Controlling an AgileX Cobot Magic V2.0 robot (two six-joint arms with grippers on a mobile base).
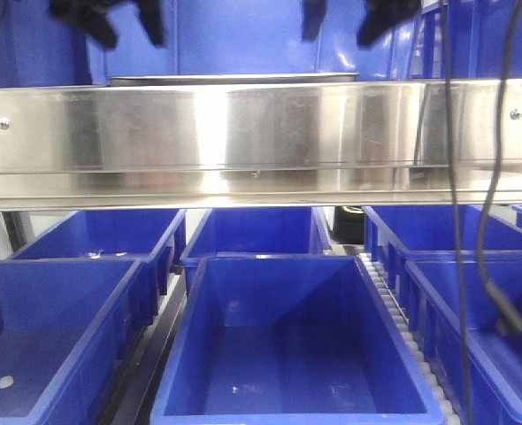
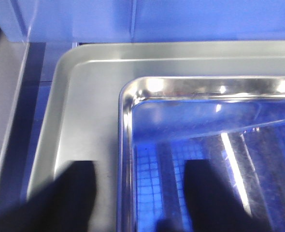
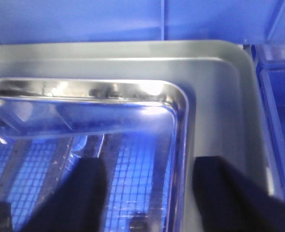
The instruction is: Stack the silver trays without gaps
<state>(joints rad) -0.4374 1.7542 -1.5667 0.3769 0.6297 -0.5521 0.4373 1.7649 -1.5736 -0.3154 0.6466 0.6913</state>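
Stack of shiny shallow stainless-steel trays (image 2: 84,121) sits on the upper shelf behind the long brushed-steel shelf rail (image 1: 261,133), only its thin edge showing above the rail in the front view. Below, open blue plastic bins (image 1: 287,354) in rows.

Key relation: both grippers sit over the tray's opposite short ends, long axis running left-right between them. Left gripper (image 2: 137,193) open, jaws straddling the left rim — one dark finger (image 2: 72,193) on the flat out-turned flange, the other over the mirror-bright well. Right gripper (image 3: 147,193) mirrors it, open, one finger (image 3: 224,193) on the right flange, one inside the well. Neither looks clamped on metal; whether the pads touch the surface I cannot tell.

Wrist views show a wide matte flange with a second ridge line near the far edge, so likely more than one tray nested, but the count can't be told, nor any gap between rims.

Judgement: each arm is equally near its own end, so next move is likely a symmetric two-arm pinch or press. Uneven force at the two ends could tilt the tray and leave a gap.
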